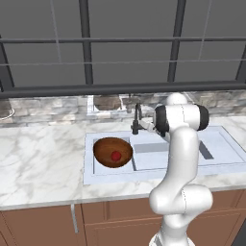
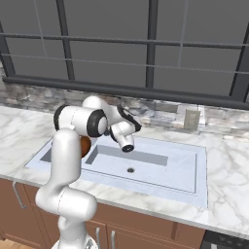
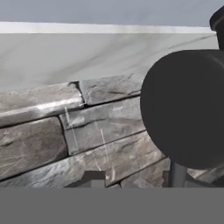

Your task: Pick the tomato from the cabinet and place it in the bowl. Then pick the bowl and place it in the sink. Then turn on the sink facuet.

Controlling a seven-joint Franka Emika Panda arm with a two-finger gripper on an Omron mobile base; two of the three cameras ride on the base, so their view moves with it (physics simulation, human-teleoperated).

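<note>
Left base view: the bowl (image 1: 112, 152) sits upright in the small left basin of the sink (image 1: 218, 142), its opening facing up, with the tomato (image 1: 116, 155) inside it. The sink's long axis runs left to right along the marble bench (image 1: 38, 158). The sink facuet (image 1: 137, 119) stands upright at the rear rim, just beside the arm's forward end.

Right base view: the arm's wrist hangs over the larger basin. A strip of the bowl shows behind the arm.

Hand view: a round dark body (image 3: 186, 107) stands close before a stone backsplash (image 3: 65, 131). Whether the jaws grip anything cannot be told.
</note>
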